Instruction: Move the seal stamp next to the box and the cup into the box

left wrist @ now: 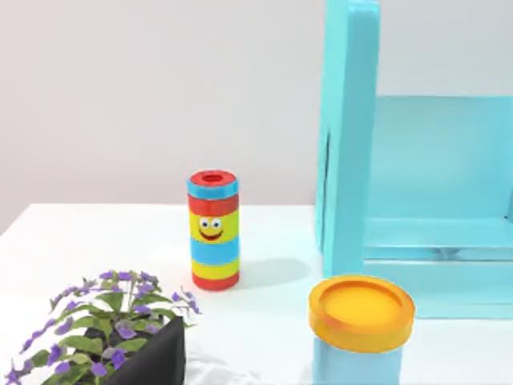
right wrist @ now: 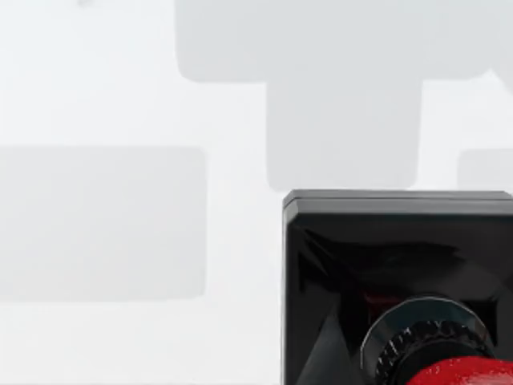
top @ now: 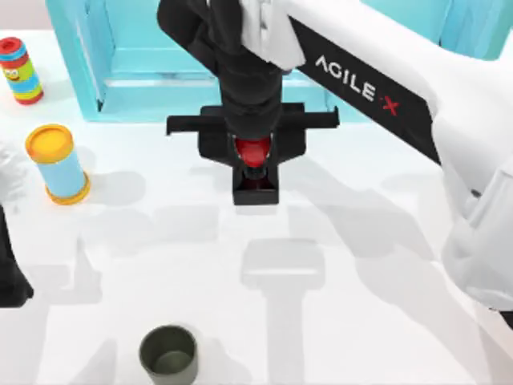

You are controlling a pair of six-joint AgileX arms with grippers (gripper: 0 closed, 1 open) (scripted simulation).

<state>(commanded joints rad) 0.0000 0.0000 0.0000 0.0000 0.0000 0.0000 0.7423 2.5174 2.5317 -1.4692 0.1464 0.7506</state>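
Large turquoise shelf unit stands along the far edge of the white bench, open side facing the near edge. Right arm reaches from the right edge across to the bench centre; right gripper sits directly over the seal stamp. Whether its fingers are closed on the knob or merely around it: cannot tell.

Light-blue cylinder with yellow lid stands upright near the left edge. Multicoloured striped cylinder with a smiley face is upright at the far left corner.

Dark olive-green cylindrical cup stands upright at the near edge, left of centre, well apart from the stamp.

Seal stamp, black cube base with glossy red knob, is just in front of the shelf unit.

Left wrist view: potted plant with purple flowers near the striped cylinder.
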